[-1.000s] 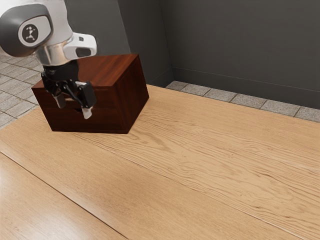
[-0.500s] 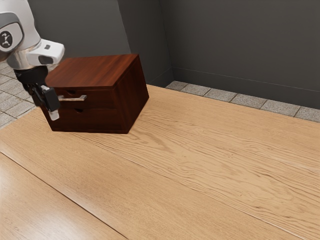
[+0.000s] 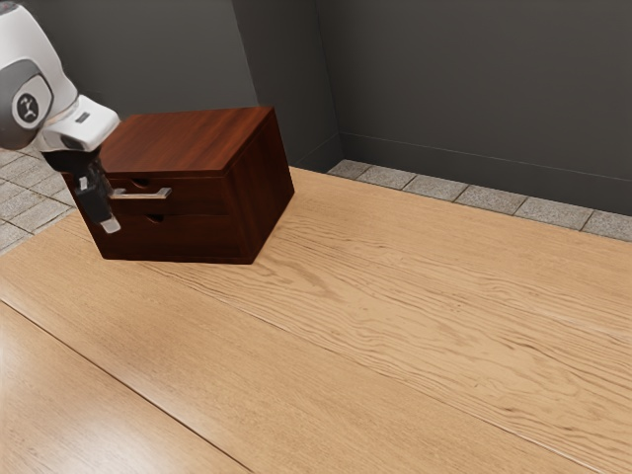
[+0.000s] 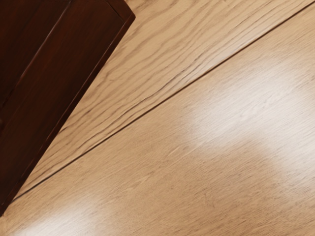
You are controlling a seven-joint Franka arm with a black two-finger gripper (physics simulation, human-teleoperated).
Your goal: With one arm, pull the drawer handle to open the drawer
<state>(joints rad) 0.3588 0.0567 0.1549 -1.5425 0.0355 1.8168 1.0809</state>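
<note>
One straight, level pull outward suits: gripper [image 3: 105, 211] sits beside the handle [image 3: 141, 195], at its left end; closed or not, I cannot tell.

Pincer [image 3: 103, 211] swung aside
From in front of the cabinet [image 3: 202, 143] it has moved toward the exterior view's left, uncovering the handle [image 3: 141, 195] and stopping at its end

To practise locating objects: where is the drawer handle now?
At the exterior view's left, the drawer handle runs across the wooden cabinet's front face, beside the gripper.
</note>
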